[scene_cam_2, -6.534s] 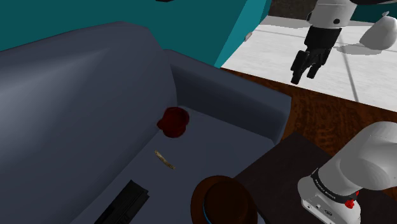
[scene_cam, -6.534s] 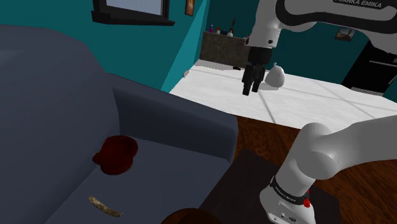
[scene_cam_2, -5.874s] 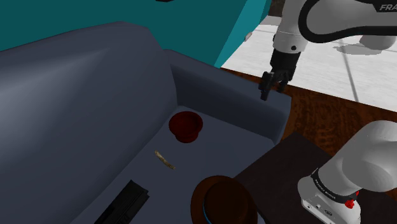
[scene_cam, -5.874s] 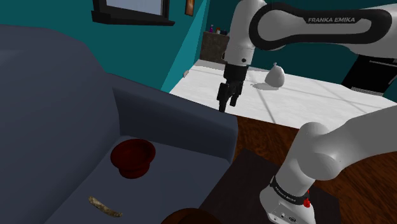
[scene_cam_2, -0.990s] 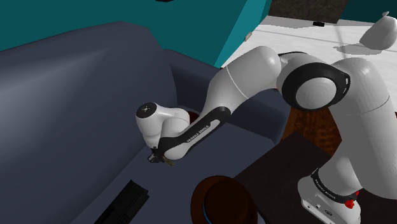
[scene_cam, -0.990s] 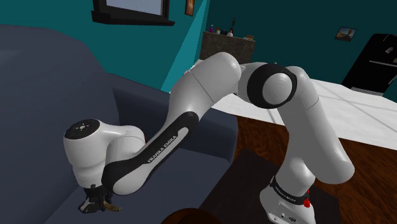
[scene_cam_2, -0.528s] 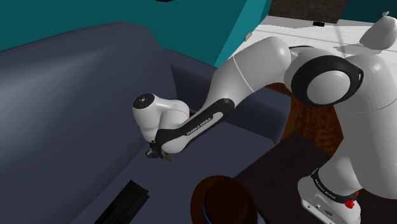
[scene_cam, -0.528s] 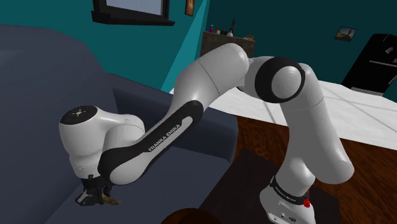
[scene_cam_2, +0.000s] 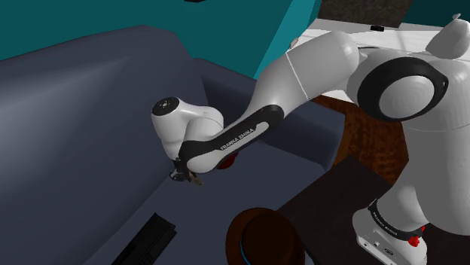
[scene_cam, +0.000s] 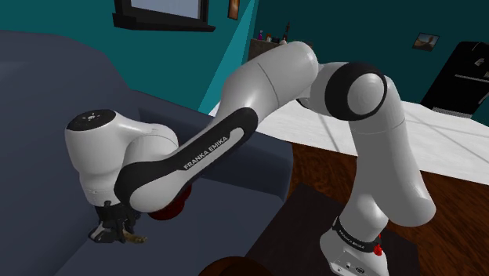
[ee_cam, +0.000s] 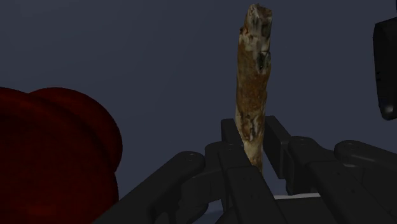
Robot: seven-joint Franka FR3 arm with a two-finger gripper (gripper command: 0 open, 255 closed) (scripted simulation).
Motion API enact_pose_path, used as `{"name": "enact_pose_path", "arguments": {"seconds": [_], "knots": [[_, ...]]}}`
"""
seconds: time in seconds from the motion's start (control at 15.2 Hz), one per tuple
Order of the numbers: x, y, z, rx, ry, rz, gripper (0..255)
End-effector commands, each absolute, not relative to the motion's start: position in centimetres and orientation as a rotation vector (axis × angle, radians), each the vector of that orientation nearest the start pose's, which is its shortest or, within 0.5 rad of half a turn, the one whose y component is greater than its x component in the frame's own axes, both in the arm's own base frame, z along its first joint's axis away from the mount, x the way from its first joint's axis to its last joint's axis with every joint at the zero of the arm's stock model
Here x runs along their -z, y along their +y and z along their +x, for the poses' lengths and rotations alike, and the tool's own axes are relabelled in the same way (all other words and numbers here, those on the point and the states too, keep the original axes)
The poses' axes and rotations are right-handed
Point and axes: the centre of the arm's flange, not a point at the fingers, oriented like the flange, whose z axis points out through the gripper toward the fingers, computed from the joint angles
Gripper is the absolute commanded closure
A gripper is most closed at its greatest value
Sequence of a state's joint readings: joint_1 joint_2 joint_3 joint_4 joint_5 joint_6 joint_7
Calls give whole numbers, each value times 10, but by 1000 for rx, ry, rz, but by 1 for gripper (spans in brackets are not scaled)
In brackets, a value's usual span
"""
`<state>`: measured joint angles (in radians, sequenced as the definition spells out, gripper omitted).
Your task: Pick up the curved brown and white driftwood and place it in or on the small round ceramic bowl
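Between the closed fingers of the black two-finger gripper (ee_cam: pixel 252 145) sits the slender curved brown-and-white driftwood stick (ee_cam: pixel 254 70), clasped near one end, down by the dark grey sofa seat (scene_cam_2: pixel 113 113), the round dark-red bowl (ee_cam: pixel 51 159) just beside.

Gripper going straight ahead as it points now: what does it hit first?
Most likely the grey sofa seat, right behind the driftwood held in the jaws; the dark red bowl sits aside. Depth unclear.

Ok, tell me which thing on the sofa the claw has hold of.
The mottled brown driftwood stick, clasped in the claw; the dark red bowl beside it is not held.
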<state>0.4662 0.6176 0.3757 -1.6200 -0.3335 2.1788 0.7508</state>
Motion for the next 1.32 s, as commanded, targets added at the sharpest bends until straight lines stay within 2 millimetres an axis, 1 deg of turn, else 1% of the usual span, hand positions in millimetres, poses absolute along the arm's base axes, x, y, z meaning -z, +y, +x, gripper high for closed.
{"name": "enact_pose_path", "arguments": {"seconds": [0.0, 0.53, 0.59, 1.25], "knots": [[-292, 481, 491, 59, -352, -3166, 255], [-334, 481, 491, 59, -352, -3166, 255], [-335, 481, 491, 59, -352, -3166, 255], [-332, 396, 592, 59, -352, -3166, 255]]}}
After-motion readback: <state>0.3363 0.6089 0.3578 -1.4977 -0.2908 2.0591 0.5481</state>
